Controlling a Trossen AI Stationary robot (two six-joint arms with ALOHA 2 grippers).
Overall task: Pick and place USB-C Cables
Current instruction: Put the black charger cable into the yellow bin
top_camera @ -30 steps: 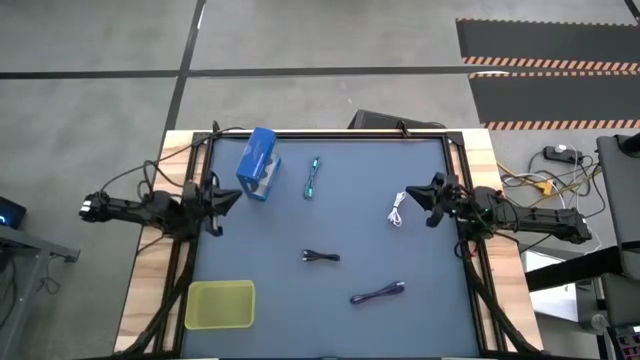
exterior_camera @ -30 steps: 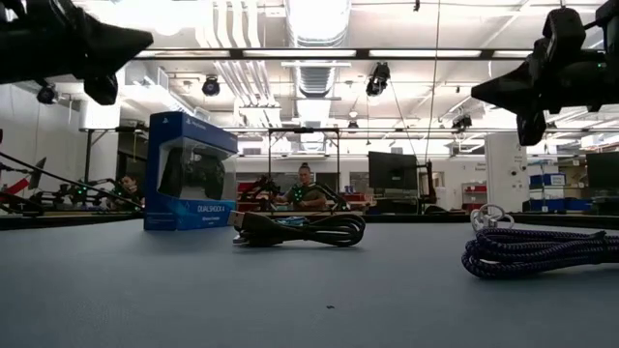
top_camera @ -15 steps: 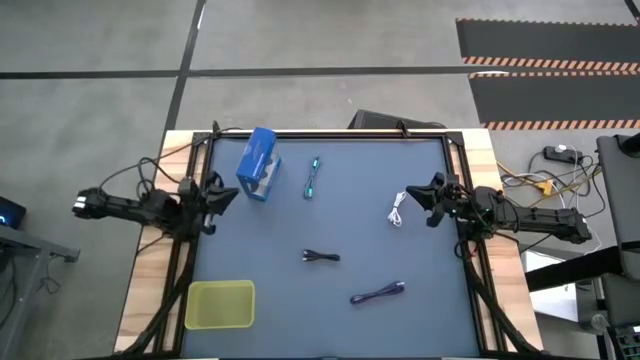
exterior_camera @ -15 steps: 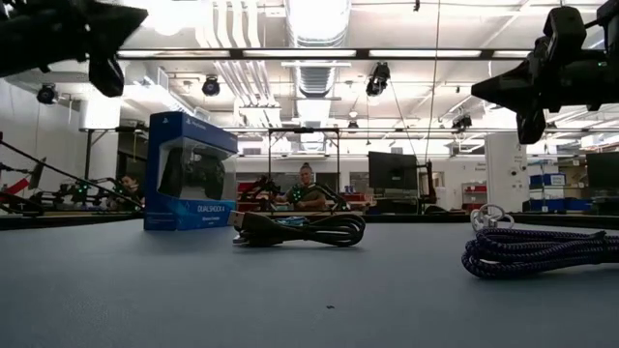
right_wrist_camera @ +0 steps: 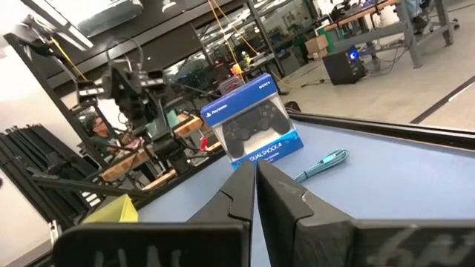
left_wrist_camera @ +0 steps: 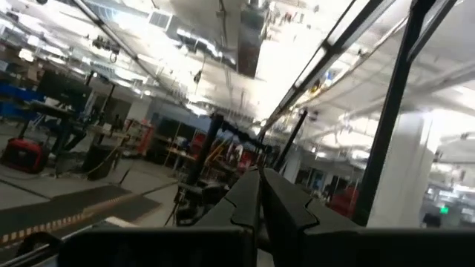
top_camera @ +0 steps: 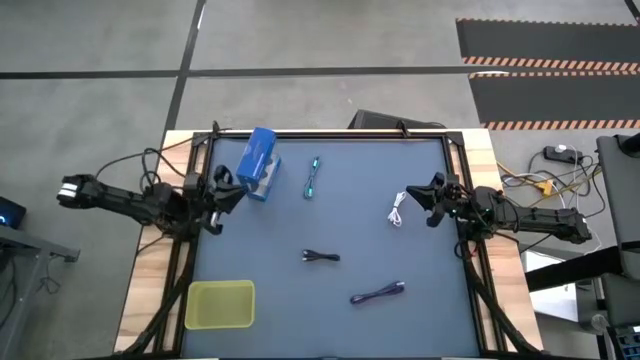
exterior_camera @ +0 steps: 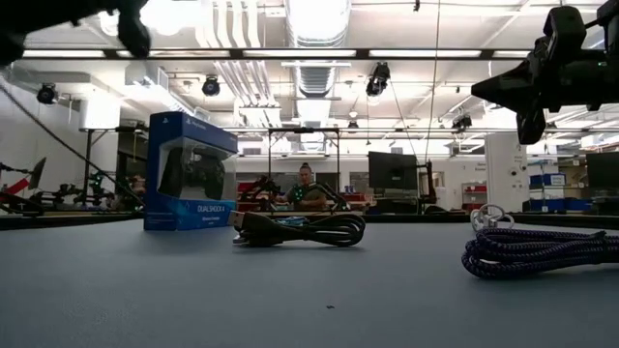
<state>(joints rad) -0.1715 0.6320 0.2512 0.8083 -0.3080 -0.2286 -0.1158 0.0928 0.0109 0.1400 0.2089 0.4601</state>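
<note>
Your left claw (top_camera: 232, 186) hangs clenched and holding nothing at the left edge of the tabletop (top_camera: 350, 230), just beside the blue box (top_camera: 257, 164), which stands at the far left. Your right claw (top_camera: 412, 200) is clenched too and holds nothing; it sits at the right edge, just beside the white cable (top_camera: 397, 213), well above the tabletop, and does not touch it.

You have four cables lying loose on the tabletop. The teal cable (top_camera: 313, 177) lies at the far side, just right of the blue box. The black cable (top_camera: 321, 257) rests near the middle. The purple cable (top_camera: 377, 294) lies nearer, to the right of the black one. All four are well apart from each other.

The yellow tray (top_camera: 219, 304) sits at the near left corner with no cable in it.

From table height you see the black cable (exterior_camera: 302, 229) coiled ahead of the box (exterior_camera: 191, 172) and the purple cable (exterior_camera: 539, 251) at the right. A person (exterior_camera: 306, 189) sits in the room behind.
</note>
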